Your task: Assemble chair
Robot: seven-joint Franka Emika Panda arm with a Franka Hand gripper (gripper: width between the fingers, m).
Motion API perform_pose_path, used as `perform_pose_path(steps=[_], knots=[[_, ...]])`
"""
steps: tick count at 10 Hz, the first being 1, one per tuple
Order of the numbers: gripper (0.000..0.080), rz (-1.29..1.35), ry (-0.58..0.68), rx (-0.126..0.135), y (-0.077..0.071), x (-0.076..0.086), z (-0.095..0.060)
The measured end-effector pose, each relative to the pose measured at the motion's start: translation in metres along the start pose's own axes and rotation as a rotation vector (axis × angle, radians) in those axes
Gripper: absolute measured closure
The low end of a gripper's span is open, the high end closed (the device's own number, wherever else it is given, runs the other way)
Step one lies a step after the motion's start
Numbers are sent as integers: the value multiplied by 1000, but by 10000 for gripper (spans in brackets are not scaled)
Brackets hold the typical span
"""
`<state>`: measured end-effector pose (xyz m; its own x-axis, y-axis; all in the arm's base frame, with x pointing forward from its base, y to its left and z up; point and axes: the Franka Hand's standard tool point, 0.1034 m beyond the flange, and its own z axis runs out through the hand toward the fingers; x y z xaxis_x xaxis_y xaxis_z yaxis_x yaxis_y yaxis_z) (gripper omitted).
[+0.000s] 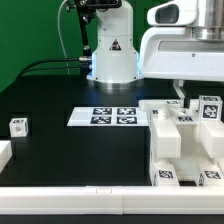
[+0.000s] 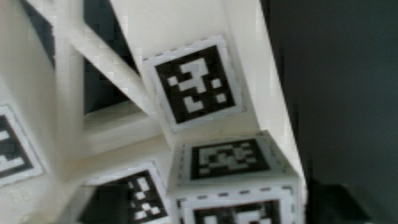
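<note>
Black surface (image 1: 60, 145), chair (image 1: 185, 140) parts bunched at exterior view's right, probably kept close for joining. Marker board (image 1: 103, 116) just left. Fingers (image 1: 180, 92) above parts; open or closed, cannot tell.

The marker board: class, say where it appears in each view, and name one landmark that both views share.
Exterior view: the marker board lies flat on the black table, centre of the picture, in front of the robot base and on the exterior view's left of the white chair parts.
Wrist view: not in it; tagged chair parts fill the frame.
Shared landmark: the tagged white chair parts.
</note>
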<state>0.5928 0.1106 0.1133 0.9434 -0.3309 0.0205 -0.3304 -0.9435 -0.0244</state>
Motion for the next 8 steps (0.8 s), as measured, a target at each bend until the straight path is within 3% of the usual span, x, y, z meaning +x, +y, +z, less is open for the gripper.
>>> perform_pose_path(steps=[1,2,5,8], knots=[[409,27,0,0,0,0,0],[520,90,-1,1,0,0,0],[520,417,-9,-4,-3,-3,1],[520,783,-13,13,-5,-3,1]])
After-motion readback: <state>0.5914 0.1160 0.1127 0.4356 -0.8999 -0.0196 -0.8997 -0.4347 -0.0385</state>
